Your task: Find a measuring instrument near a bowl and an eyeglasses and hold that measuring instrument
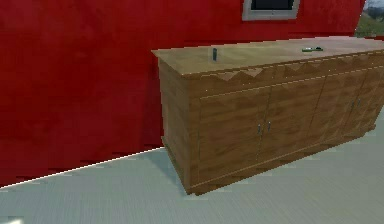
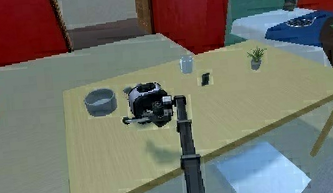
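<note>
Pincer (image 2: 134,116) hangs near a grey bowl (image 2: 99,100) on the desk (image 2: 274,90); whether it grips anything cannot be told, so the hold is unconfirmed.

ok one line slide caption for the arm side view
Arm extended across a pale table, gripper near a grey bowl; a cup, dark object and potted plant nearby.

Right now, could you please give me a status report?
Hand above table, near grey bowl; cannot tell whether it holds anything. Small dark thing by the glass, too small to name. Potted plant stands well clear.
</note>
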